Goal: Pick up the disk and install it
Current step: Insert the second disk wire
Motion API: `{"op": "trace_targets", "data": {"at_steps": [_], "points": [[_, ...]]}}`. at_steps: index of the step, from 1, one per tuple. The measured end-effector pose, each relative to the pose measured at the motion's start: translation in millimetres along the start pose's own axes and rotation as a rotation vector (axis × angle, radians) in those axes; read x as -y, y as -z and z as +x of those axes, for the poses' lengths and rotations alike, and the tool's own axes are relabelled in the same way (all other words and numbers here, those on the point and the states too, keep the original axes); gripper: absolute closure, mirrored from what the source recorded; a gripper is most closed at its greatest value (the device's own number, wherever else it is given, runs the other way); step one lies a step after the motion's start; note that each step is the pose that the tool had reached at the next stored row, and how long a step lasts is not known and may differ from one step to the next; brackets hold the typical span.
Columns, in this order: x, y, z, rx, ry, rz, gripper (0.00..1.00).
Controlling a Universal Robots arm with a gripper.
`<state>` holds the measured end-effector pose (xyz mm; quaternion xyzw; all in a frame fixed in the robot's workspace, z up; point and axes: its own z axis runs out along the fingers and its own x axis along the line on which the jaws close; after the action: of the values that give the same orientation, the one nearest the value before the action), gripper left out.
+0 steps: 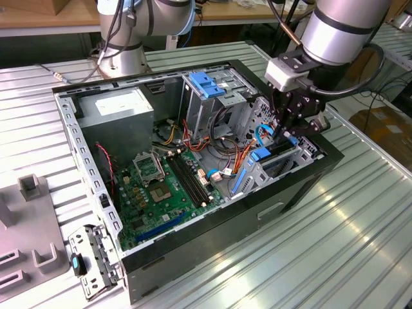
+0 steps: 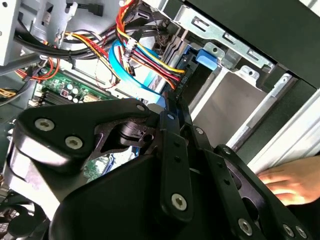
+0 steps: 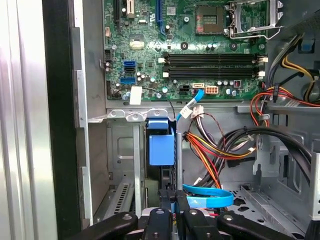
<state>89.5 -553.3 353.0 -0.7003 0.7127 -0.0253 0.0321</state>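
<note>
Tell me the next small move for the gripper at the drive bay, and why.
Probably a slow, short push along the slot: the gripper looks shut on the disk, which stands between the bay's metal guides, seemingly not fully seated. A hand rests nearby.

Bright, even light; slight glare

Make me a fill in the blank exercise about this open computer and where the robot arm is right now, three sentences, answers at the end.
1. The gripper is lowered into the open computer case at the exterior view's ____ end.
2. The motherboard on the floor of the case is ____ in colour.
3. In the second wrist view, a person's ____ lies outside the case's black wall.

Missing words: right; green; hand.
</note>
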Motion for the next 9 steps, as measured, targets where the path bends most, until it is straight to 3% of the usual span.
{"op": "trace_targets", "data": {"at_steps": [5,9], "points": [[-0.4,-2.3,3.6,0.0214,-0.002,0.0000,0.84],[-0.6,-4.1,4.6,0.0226,-0.001,-0.0001,0.84]]}}
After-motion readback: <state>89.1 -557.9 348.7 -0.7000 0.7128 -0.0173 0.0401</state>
